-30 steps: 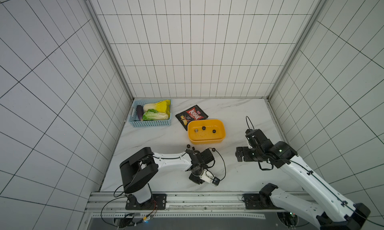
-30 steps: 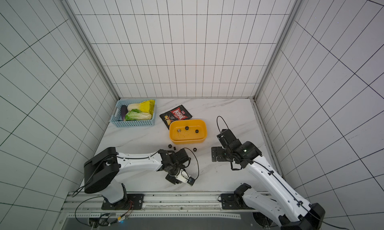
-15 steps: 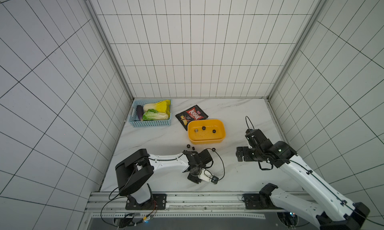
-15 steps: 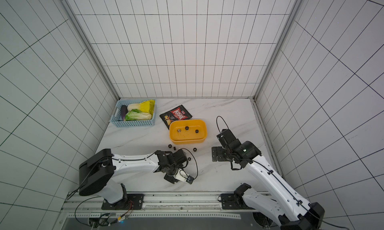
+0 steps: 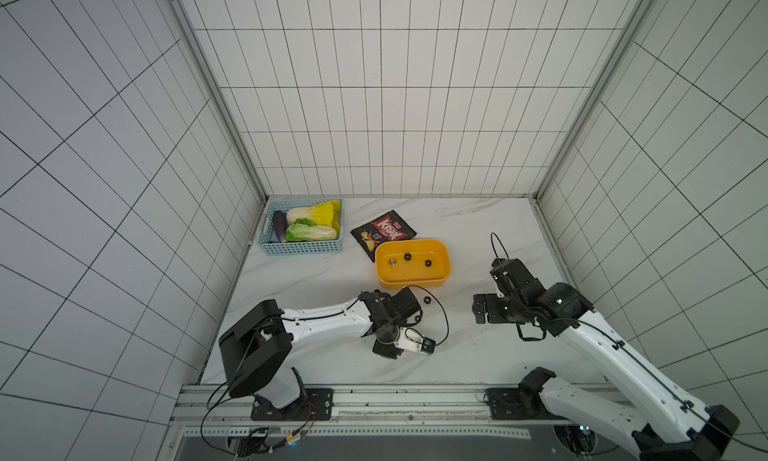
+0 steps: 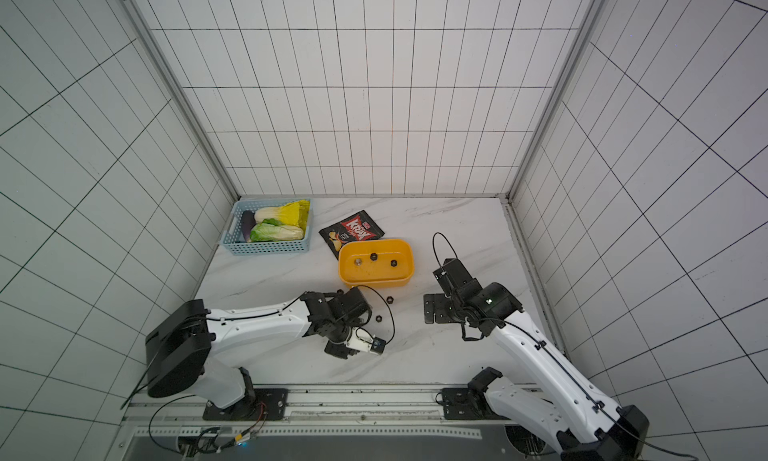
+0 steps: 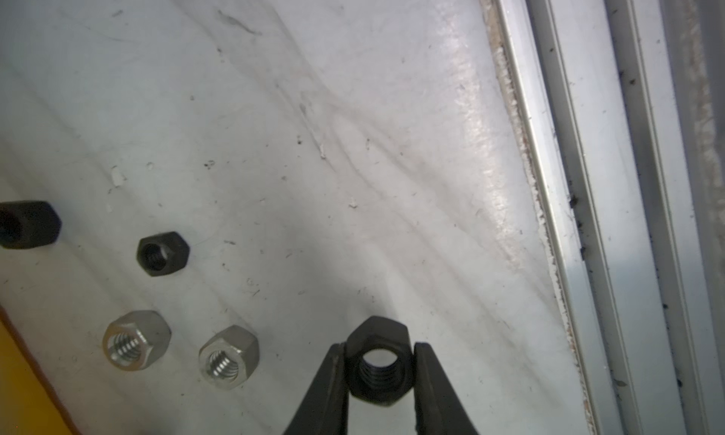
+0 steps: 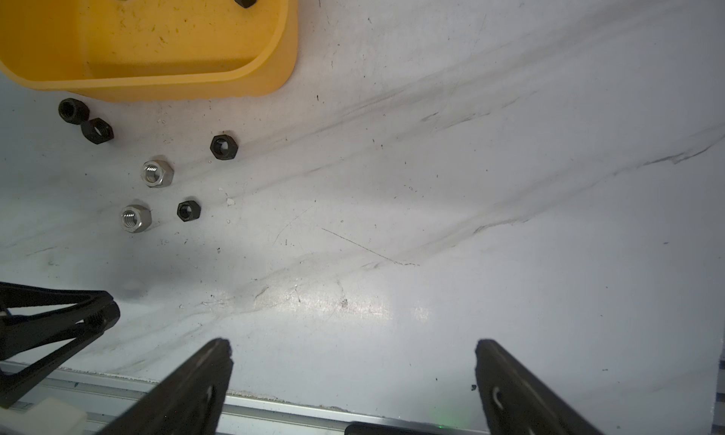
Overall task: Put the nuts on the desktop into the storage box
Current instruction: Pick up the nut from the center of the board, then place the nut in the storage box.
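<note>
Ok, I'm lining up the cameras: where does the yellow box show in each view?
Both top views: yellow box mid-table, in front of the crisp packet.
Left wrist: a sliver at the frame edge.
Right wrist: one end, cut off by the frame.
Shared landmark: loose nuts beside it.

Three nuts [image 5: 407, 256] lie in the storage box [image 5: 415, 283], with loose nuts [image 8: 157, 173] on the desktop [image 5: 478, 355] just before it.

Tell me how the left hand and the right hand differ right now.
The left hand is pinched on a black nut; the right hand stands wide open and empty. The left hand is right beside the loose nuts by the yellow box; the right hand is set back from them, over bare table. Both have black fingers.
</note>
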